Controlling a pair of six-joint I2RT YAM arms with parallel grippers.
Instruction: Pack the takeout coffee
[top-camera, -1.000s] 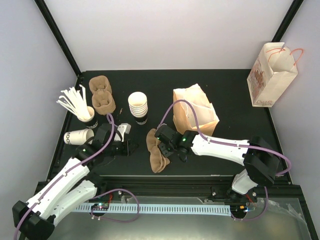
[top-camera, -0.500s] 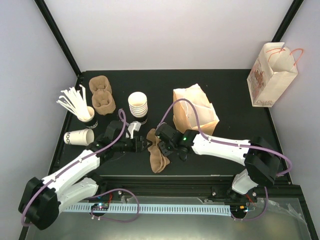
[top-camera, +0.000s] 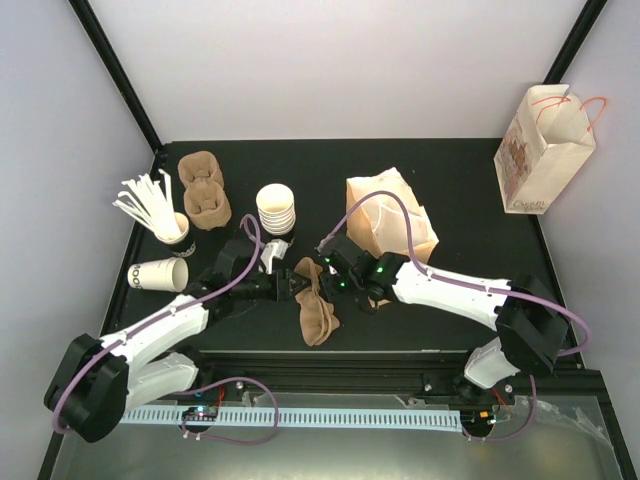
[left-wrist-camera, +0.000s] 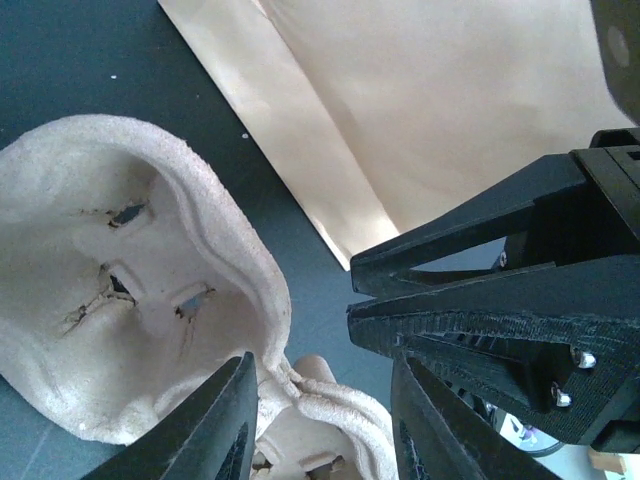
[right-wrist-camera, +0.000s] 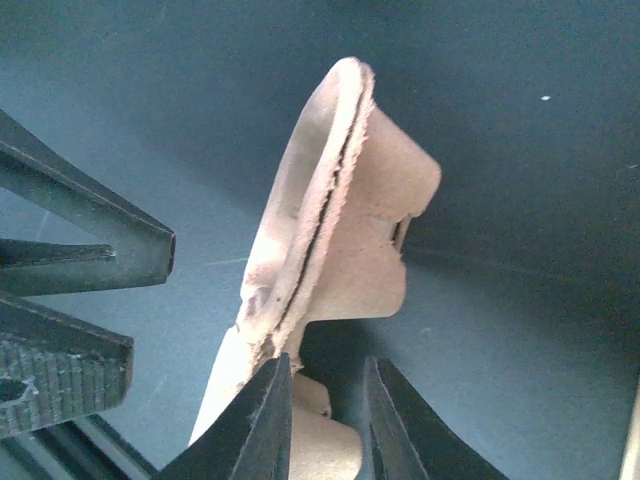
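Both arms are fussing with the pulp cup carrier (top-camera: 316, 305), left gripper (left-wrist-camera: 322, 365) slack astride its rim, can't tell if the right gripper (right-wrist-camera: 325, 365) actually pinches it, while the stack of white paper cups (top-camera: 276, 211) sits near, beyond the left fingers (left-wrist-camera: 215, 430): feather-light, crushable, so grab the wall gently imo.

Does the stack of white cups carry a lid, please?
No, the stack of white cups is open on top, its uppermost cup's bare inside showing.
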